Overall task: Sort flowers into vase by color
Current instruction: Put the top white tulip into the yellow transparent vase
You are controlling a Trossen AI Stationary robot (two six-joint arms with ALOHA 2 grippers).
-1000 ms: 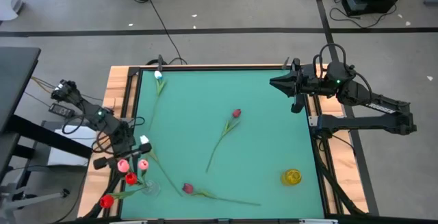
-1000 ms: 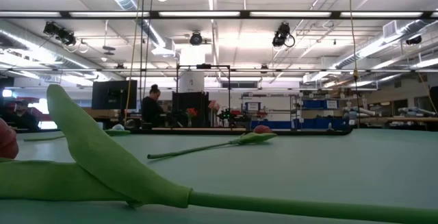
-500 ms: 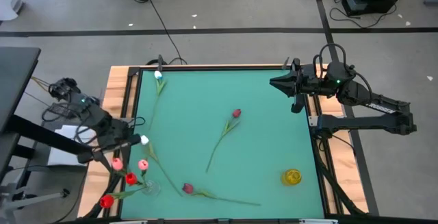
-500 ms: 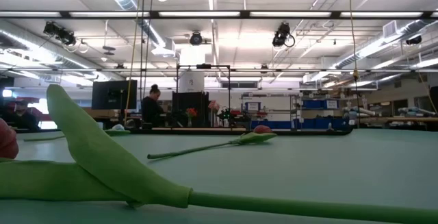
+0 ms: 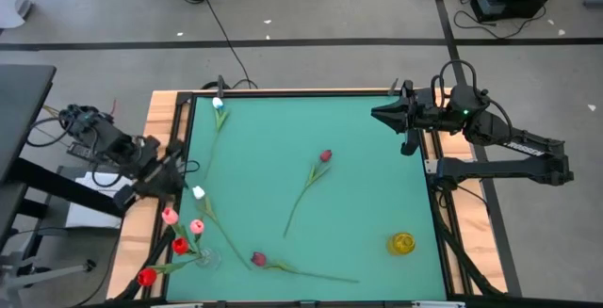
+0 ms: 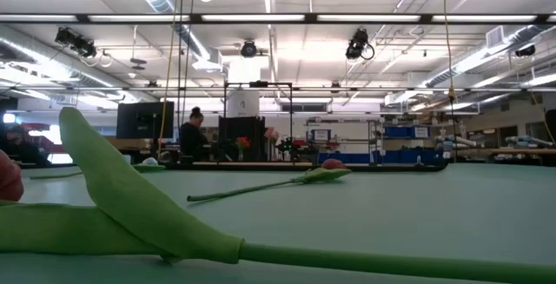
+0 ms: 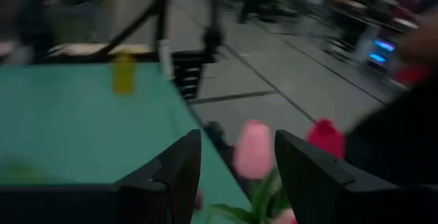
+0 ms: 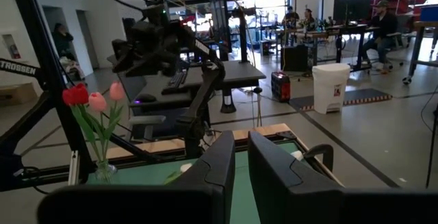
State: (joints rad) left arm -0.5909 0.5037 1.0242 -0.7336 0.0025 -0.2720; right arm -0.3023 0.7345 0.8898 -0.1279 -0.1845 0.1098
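Observation:
A clear vase (image 5: 207, 258) stands near the table's near left corner with pink and red tulips (image 5: 179, 233) in it; they also show in the right wrist view (image 8: 92, 104). A white tulip (image 5: 199, 192) is beside them. On the table lie a red tulip (image 5: 325, 155), a maroon tulip (image 5: 258, 259) and a second white tulip (image 5: 219, 103). A yellow vase (image 5: 402, 243) stands near the right edge. My left gripper (image 5: 172, 171) is open at the left edge, beyond the bunch; pink and red heads (image 7: 253, 148) show past its fingers. My right gripper (image 5: 382, 113) is slightly open at the far right corner.
The wooden table frame (image 5: 160, 129) runs under my left arm. A long leaf and stem (image 6: 130, 206) lie close to the low camera, with the red tulip (image 6: 330, 173) farther off. People and workshop equipment are in the room behind the table.
My left gripper has drawn back from above the bunch in the clear vase toward the far edge. One pink tulip head in the clear vase has shifted toward the far edge; the other flowers and both vases have stayed where they were.

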